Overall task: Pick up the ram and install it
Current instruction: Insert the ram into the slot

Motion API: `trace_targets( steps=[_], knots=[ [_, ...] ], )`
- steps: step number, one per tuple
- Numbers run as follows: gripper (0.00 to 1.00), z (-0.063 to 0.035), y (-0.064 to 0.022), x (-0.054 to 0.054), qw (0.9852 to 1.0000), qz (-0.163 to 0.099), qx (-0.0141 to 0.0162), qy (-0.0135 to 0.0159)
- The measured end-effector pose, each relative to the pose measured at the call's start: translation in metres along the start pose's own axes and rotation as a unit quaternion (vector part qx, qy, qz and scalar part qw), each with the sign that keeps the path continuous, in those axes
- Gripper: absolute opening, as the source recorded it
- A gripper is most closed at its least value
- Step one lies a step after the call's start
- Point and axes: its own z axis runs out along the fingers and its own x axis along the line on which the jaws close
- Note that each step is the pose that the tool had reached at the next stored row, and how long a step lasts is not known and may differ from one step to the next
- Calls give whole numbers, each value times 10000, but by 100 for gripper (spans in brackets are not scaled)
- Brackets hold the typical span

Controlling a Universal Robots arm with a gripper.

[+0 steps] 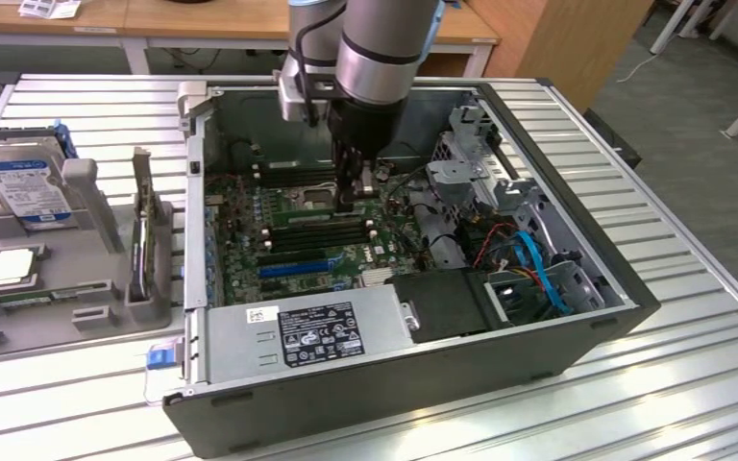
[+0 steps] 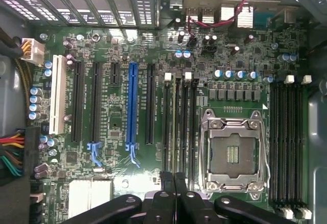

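The arm is down inside the open computer case (image 1: 600, 317), and the pincer (image 2: 174, 180) is clenched, fingertips pressed together on what looks to be the ram (image 2: 176, 127). The stick shows edge-on as a thin pale line over the black memory slots (image 2: 187, 127) just beside the CPU socket (image 2: 232, 155). Whether it is already seated or hangs above its slot cannot be told from here. This is where it could go sour. If the stick is tilted or a shade off the slot line, pressing would load the slot's wall instead of its channel and could flex the thin board. A white latch (image 2: 167, 76) at the slot's end that is not swung clear would block it. The socket's open metal frame sits close enough that a sideways slip could catch it. Outside the case, well away from the socket, lies a ribbed metal counter (image 1: 676, 384) carrying a grey rack (image 1: 36, 288) with a blue-labelled hard drive (image 1: 23, 182). Beyond that are wooden desks (image 1: 215, 19) and grey floor (image 1: 702, 96).
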Motion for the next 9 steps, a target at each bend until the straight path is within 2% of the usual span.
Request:
trace_targets(
  steps=[9],
  knots=[
    [11, 2, -4, 14, 10000, 4, 0, 0]
  ],
)
